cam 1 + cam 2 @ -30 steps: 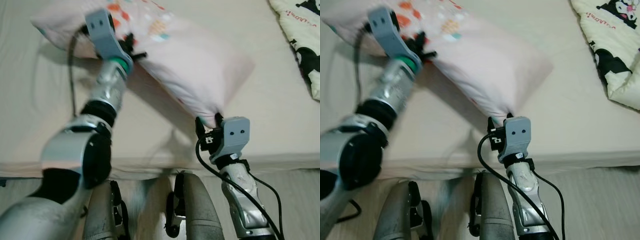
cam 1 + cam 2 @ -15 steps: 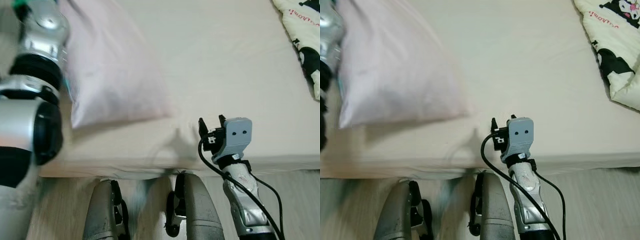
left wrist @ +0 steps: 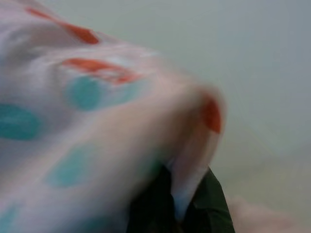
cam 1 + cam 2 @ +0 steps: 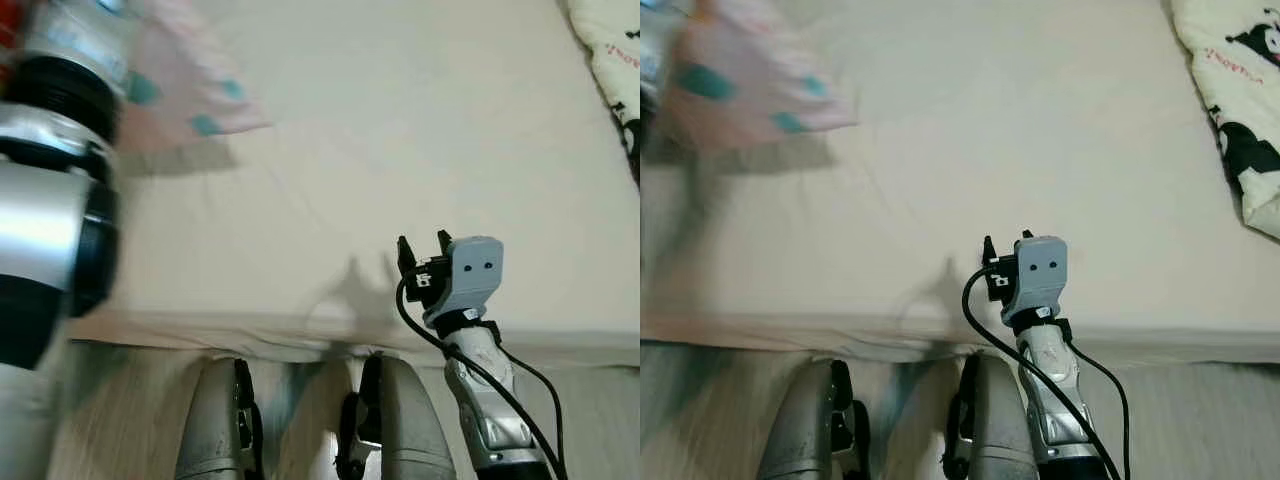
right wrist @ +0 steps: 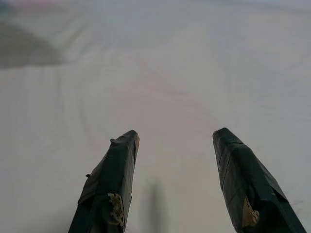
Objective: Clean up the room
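Observation:
A pink pillow (image 4: 185,95) with teal and orange patches is swung up at the far left over the bed, blurred by motion. In the left wrist view my left gripper (image 3: 177,204) is shut on the pillow (image 3: 97,121), pinching a fold of its cloth between the black fingers. My left arm (image 4: 50,200) rises along the left edge. My right gripper (image 4: 422,252) hovers over the near edge of the bed, open, with nothing between its fingers (image 5: 109,189).
The cream bed sheet (image 4: 400,130) spreads across the view, its near edge (image 4: 300,335) just before my legs. A cartoon-print blanket (image 4: 1235,110) lies at the far right. Wooden floor (image 4: 590,420) lies below the bed edge.
My left arm has swung the pillow far to the left and upward. The right gripper let go of the pillow's corner and has stayed open at the bed edge.

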Available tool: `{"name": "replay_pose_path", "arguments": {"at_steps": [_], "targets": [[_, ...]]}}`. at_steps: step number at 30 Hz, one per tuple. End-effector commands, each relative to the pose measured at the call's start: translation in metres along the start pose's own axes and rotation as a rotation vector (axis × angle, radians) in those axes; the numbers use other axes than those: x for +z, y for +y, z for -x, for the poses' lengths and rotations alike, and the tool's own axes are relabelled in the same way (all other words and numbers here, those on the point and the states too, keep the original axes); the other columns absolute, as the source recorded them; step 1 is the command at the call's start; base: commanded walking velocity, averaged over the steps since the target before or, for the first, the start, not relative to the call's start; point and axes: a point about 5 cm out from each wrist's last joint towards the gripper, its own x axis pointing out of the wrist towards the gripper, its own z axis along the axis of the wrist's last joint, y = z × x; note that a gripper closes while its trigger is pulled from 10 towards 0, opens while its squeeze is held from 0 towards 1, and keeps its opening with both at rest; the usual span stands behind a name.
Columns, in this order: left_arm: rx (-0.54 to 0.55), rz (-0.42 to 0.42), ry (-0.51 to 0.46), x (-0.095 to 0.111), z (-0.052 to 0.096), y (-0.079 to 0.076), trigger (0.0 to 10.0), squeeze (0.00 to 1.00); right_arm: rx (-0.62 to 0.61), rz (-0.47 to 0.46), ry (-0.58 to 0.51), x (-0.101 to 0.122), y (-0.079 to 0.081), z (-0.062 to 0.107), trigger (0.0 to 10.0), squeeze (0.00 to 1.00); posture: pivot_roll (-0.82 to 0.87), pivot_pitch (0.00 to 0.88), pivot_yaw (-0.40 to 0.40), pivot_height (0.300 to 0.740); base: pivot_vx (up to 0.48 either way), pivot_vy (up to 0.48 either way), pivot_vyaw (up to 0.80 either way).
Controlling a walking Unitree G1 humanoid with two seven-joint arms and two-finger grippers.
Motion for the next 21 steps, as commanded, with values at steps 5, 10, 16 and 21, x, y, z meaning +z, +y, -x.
{"name": "replay_pose_path", "arguments": {"at_steps": [5, 10, 16, 21], "targets": [[-0.237, -0.201, -0.222, 0.029, 0.019, -0.045, 10.0, 0.00, -0.017, -0.010, 0.030, -0.009, -0.003, 0.007, 10.0, 0.00, -0.11, 0.236, 0.042, 0.616, 0.000, 0.000, 0.00], [-0.326, -0.175, -0.202, 0.027, 0.035, -0.067, 10.0, 0.00, -0.030, -0.016, 0.026, -0.009, -0.003, 0.006, 10.0, 0.00, -0.12, 0.242, 0.054, 0.616, 0.000, 0.000, 0.00], [-0.261, -0.228, -0.238, 0.029, 0.031, -0.061, 10.0, 0.00, -0.028, -0.019, 0.032, -0.011, -0.001, 0.009, 10.0, 0.00, -0.12, 0.245, 0.051, 0.616, 0.000, 0.000, 0.00], [-0.125, -0.272, -0.298, 0.040, 0.017, -0.041, 10.0, 0.00, -0.026, -0.020, 0.031, -0.011, -0.001, 0.009, 10.0, 0.00, -0.12, 0.245, 0.051, 0.616, 0.000, 0.000, 0.00]]}}
